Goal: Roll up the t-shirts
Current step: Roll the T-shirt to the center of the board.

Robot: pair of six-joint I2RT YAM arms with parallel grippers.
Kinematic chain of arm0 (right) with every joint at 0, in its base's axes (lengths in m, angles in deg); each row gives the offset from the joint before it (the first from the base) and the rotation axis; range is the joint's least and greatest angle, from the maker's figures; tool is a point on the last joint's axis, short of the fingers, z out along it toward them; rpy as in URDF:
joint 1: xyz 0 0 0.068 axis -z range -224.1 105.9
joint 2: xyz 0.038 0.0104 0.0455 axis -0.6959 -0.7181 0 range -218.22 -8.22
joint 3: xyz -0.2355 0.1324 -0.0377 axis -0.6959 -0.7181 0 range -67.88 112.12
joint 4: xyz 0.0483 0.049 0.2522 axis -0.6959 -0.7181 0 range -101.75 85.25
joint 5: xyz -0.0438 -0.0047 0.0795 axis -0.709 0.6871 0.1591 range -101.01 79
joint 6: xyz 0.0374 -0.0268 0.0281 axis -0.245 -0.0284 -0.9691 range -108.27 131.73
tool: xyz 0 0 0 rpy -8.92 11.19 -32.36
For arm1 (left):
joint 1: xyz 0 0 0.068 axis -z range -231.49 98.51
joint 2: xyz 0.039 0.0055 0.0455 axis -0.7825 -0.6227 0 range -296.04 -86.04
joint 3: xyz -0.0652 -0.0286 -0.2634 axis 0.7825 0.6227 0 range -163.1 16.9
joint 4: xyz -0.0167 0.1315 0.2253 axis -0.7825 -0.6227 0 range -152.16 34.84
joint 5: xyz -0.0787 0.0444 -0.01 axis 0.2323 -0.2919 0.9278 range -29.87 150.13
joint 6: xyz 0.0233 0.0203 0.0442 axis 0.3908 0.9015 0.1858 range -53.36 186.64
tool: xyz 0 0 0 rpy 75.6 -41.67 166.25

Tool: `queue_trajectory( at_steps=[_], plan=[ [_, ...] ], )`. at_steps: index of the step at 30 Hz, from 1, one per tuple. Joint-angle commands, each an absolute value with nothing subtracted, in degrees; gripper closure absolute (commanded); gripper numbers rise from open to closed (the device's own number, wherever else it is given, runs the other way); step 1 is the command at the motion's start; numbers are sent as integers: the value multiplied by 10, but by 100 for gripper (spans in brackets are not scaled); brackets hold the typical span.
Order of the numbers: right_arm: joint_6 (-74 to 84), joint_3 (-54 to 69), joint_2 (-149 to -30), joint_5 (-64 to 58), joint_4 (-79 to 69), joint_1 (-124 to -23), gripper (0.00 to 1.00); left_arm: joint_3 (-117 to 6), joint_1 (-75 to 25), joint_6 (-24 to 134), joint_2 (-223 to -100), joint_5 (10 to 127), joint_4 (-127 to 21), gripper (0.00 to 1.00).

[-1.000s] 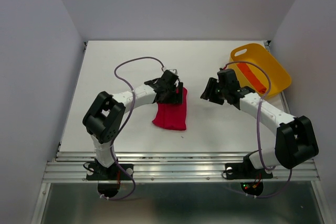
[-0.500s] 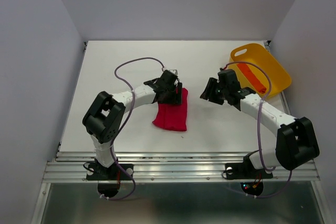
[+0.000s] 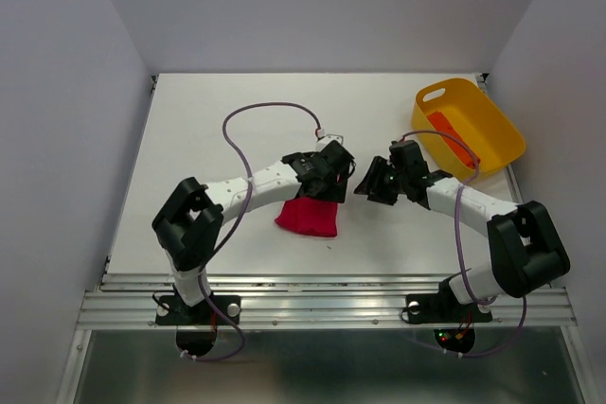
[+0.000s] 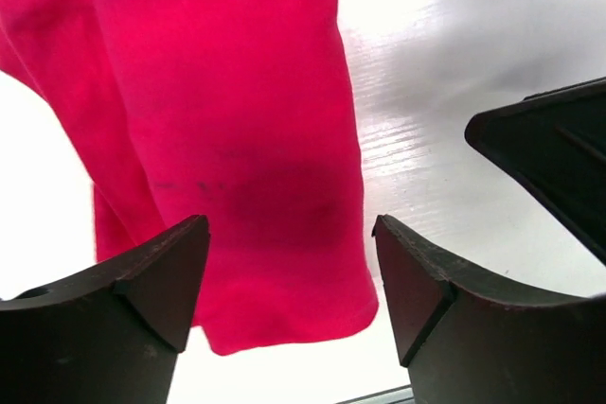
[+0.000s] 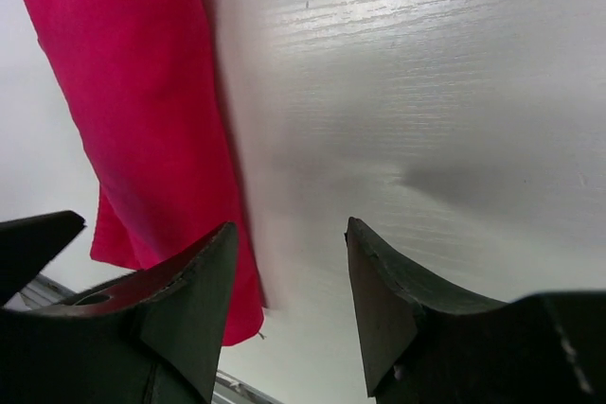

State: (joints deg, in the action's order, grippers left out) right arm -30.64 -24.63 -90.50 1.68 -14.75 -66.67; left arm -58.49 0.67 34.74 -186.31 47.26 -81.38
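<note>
The crimson-red t-shirt (image 3: 308,216) lies folded into a narrow strip on the white table, near the middle front. It fills the upper left of the left wrist view (image 4: 227,139) and shows at the left of the right wrist view (image 5: 142,111). My left gripper (image 3: 333,180) hovers over the strip's far end, open and empty, jaws either side of the cloth (image 4: 289,262). My right gripper (image 3: 371,186) is open and empty just right of the shirt (image 5: 289,262). The orange t-shirt (image 3: 453,141) lies in the yellow basket (image 3: 492,120).
The yellow plastic basket sits at the table's far right corner. White walls enclose the table on three sides. A metal rail (image 3: 322,295) runs along the near edge. Purple cables (image 3: 265,113) loop above both arms.
My left gripper has moved right and nearer, over the shirt's far right end. My right gripper has moved left and slightly nearer, toward the shirt. The shirt's visible part looks shorter.
</note>
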Motion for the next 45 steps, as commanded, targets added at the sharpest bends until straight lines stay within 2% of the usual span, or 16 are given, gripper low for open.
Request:
queue_trajectory(
  at_steps=[1,4,12,18,20,21,23,30,34,39,45],
  plan=[
    [-317,-246,-897,-3,-122,-670,43,-622,32,296,-1906,408,-858,18],
    [-319,-253,-894,-4,-122,-670,39,-647,44,272,-1933,372,-871,15],
    [-319,-272,-883,-2,-127,-670,35,-687,49,273,-2004,324,-883,12],
    [-320,-278,-877,-4,-128,-670,35,-665,34,309,-2019,395,-829,21],
    [-320,-282,-874,-5,-128,-670,35,-648,24,323,-2007,437,-795,30],
    [-321,-284,-871,-6,-128,-670,35,-628,13,340,-2000,472,-780,43],
    [-321,-286,-866,-6,-128,-670,35,-598,-10,360,-1979,522,-737,55],
    [-314,-272,-854,-4,-140,-670,35,-504,-72,402,-1909,731,-615,56],
    [-307,-257,-838,9,-142,-670,35,-447,-110,405,-1870,888,-510,57],
    [-308,-234,-839,31,-136,-670,36,-394,-122,376,-1873,1061,-391,58],
    [-326,-225,-836,67,-105,-670,38,-364,-127,318,-1914,1153,-263,58]
  ],
)
